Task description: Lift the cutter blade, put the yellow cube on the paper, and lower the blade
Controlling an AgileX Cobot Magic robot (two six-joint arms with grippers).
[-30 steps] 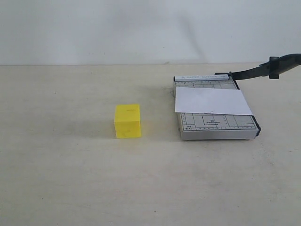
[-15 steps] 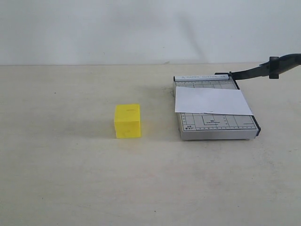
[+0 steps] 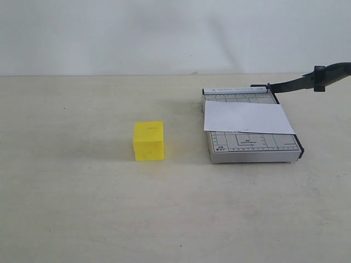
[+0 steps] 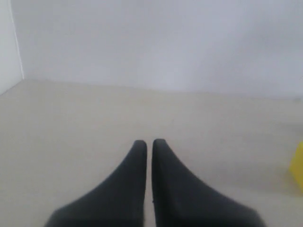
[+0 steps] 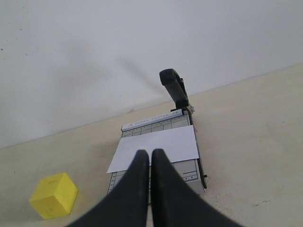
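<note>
Beige tabletop (image 3: 82,208), your items: cutter blade (image 3: 307,82), raised so the paper (image 3: 247,116) lies exposed; yellow cube (image 3: 148,141), well apart, ungrasped; left end effector (image 4: 149,142), right end effector (image 5: 150,152), both closed together, empty.

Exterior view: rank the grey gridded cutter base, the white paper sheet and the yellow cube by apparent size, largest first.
1. Grey gridded metal cutter base, the largest.
2. Plain white rectangular paper sheet, lying across that base.
3. Bright yellow matte cube, clearly smallest.

A pale beige tabletop (image 3: 82,208) meets a plain white wall (image 3: 109,33).
</note>
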